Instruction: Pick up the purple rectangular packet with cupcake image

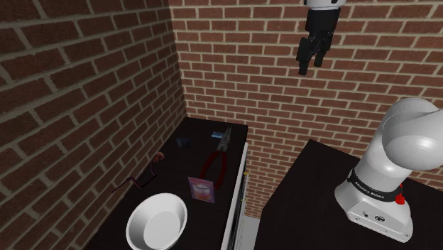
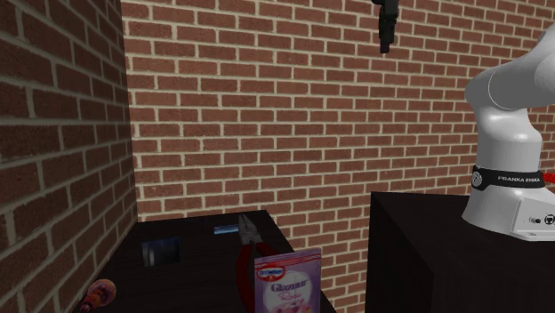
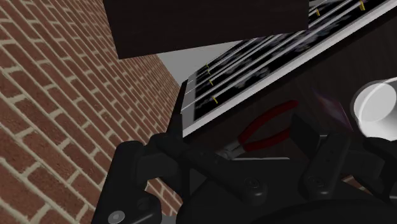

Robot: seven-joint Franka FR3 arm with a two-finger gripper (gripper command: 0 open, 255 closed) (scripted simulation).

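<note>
Dark counter (image 1: 202, 138) has a white bowl (image 1: 157, 220) on the shoulder view's left, the purple packet (image 1: 201, 189) stands upright just beside it, red-handled pliers (image 1: 216, 162) lie right behind, and the gripper (image 1: 312, 65) hangs high over by the brick wall, jaws spread, gripping nothing.

Between the gripper's (image 3: 238, 125) parted fingers, red-handled pliers (image 3: 267, 127) are seen lying on a dark counter (image 3: 305, 83). A white bowl (image 3: 378, 105) is seen near them, and a brick wall (image 3: 57, 95) alongside.
</note>
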